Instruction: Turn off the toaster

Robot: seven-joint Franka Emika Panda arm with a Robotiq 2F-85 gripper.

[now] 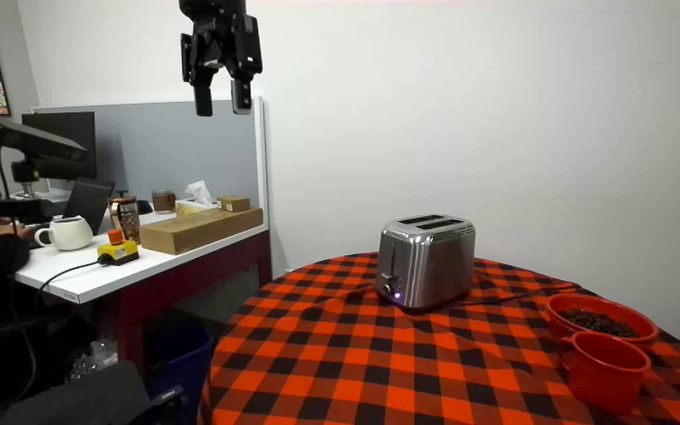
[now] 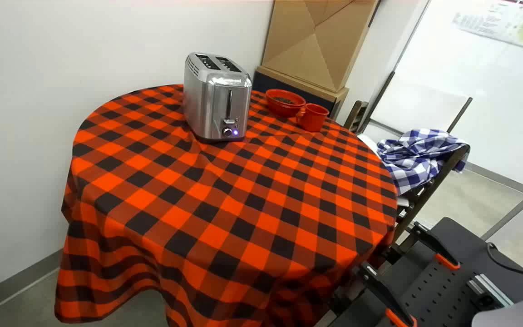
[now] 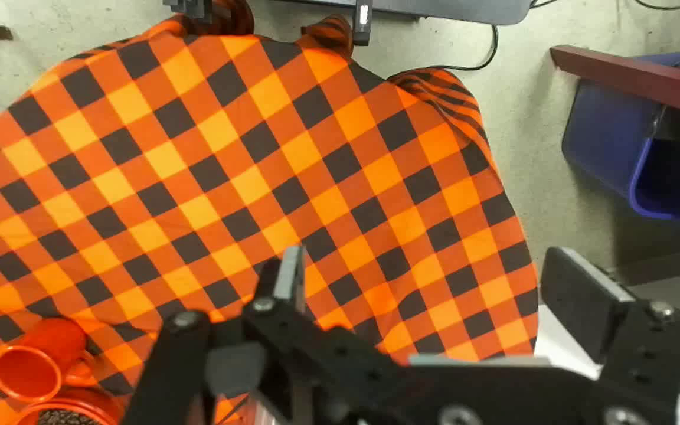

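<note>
The toaster [image 1: 428, 265] is a boxy silver metal appliance with two slots on top. It stands upright on a round table with a red-and-black checked cloth, and also shows in an exterior view [image 2: 218, 102]. On its narrow end, the lever [image 2: 229, 121] sits low in its slot. Beneath it are a round knob [image 2: 227, 132] and a glowing purple light [image 2: 235, 132]. My gripper [image 1: 222, 109] hangs high above, well apart from the toaster, fingers pointing down, open and empty. In the wrist view the gripper [image 3: 428, 265] is spread wide and hides most or all of the toaster.
A red bowl [image 2: 283, 109] of dark beans and a red mug [image 2: 313, 119] stand beside each other on the cloth [image 1: 340, 366]. A dark cord [image 1: 505, 299] runs from the toaster. A wall is behind it. A white desk [image 1: 74, 277] with a long cardboard box [image 1: 201, 229] stands nearby.
</note>
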